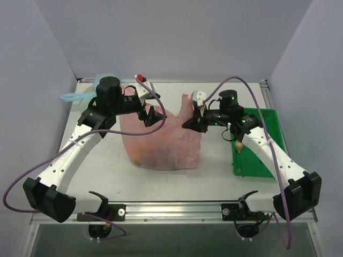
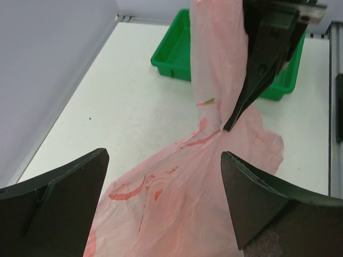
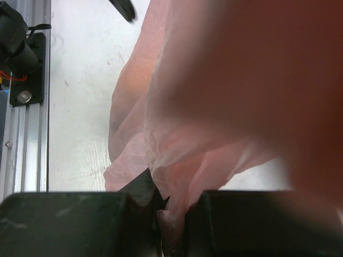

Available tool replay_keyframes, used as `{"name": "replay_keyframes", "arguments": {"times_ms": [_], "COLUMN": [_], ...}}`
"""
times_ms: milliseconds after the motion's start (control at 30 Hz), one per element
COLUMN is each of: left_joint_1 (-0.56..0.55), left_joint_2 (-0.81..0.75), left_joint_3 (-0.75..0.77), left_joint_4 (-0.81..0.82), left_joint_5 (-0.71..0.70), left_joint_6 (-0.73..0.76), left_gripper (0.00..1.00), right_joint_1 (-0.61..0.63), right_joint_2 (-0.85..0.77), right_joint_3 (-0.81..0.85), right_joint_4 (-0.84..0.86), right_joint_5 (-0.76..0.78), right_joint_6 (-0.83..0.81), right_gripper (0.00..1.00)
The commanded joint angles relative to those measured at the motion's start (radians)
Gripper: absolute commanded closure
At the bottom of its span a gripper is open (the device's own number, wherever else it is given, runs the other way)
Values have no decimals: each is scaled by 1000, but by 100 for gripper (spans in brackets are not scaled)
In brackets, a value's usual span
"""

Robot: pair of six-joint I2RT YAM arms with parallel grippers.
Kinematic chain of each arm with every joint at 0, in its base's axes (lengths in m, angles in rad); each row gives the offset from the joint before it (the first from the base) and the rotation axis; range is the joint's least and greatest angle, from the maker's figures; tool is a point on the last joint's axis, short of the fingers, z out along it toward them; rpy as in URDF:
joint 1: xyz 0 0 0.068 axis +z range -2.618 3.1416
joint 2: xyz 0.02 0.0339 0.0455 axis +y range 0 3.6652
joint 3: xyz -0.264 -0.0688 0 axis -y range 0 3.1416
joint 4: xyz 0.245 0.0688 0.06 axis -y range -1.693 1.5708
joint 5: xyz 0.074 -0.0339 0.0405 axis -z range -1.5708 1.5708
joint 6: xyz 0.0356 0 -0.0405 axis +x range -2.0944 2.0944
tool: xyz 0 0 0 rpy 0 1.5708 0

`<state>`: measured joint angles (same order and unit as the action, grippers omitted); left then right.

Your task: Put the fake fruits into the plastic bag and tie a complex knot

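Where my right gripper (image 3: 169, 208) closes, its jaws are pressed together on a gathered strip of the pink bag (image 3: 161, 139), and the film rises out of the pinch. Most of that wrist's view is a red-pink blur of plastic lying close against the lens, so nothing on that side can be read. My left gripper (image 2: 163, 158) is spread wide and holds nothing. Its two dark fingers (image 2: 53, 209) are cut off by the lower edge of their own view. The bag's printed film lies between them, and I cannot tell whether it touches either one. Just past them, the narrow tip of the right gripper (image 2: 229, 126) nips the bag where it narrows into a twisted neck.

Seen from above, the bag (image 1: 161, 144) sits slumped in the middle of the table (image 1: 96, 171), between my two arms. Its upper right corner is drawn up to the right gripper (image 1: 188, 124), and the left gripper (image 1: 153, 115) is at its upper left edge. A yellow-orange tint of fruit (image 1: 140, 156) shows through the lower left of the film, but shapes and count cannot be made out. To the right, a green tray (image 1: 270, 115) holds one small pale piece (image 1: 239, 143), partly hidden by my right arm. At the far left corner, a pale blue bag (image 1: 80, 97) peeks out from behind my left arm.
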<state>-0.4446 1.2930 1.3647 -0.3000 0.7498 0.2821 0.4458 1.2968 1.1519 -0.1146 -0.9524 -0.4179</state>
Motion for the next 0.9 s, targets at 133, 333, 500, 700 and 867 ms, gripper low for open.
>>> {"name": "replay_keyframes", "arguments": {"times_ms": [133,333,500,700,867], "left_joint_1": [-5,-22,-37,-55,-86], "left_joint_2": [126,170,172,106,69], "left_joint_3": [60,27,-12,-173,-312], "left_joint_4": [-116,-157,-177,-150,21], "left_joint_5": [105,149,135,65,-38], "left_joint_6": [225,307,348,362,286], "left_gripper": [3,3,44,58,80], "right_joint_1": [-1,-4,-12,-30,-30], "right_joint_2": [-17,-14,-2,32,32], "right_joint_3": [49,60,61,37,-49], "right_joint_4": [-69,-96,-92,-7,85], "right_joint_5": [-55,-55,-25,76,101], "right_joint_6": [-179,-226,-211,32,180], "right_gripper": [100,100,100,100,100]}}
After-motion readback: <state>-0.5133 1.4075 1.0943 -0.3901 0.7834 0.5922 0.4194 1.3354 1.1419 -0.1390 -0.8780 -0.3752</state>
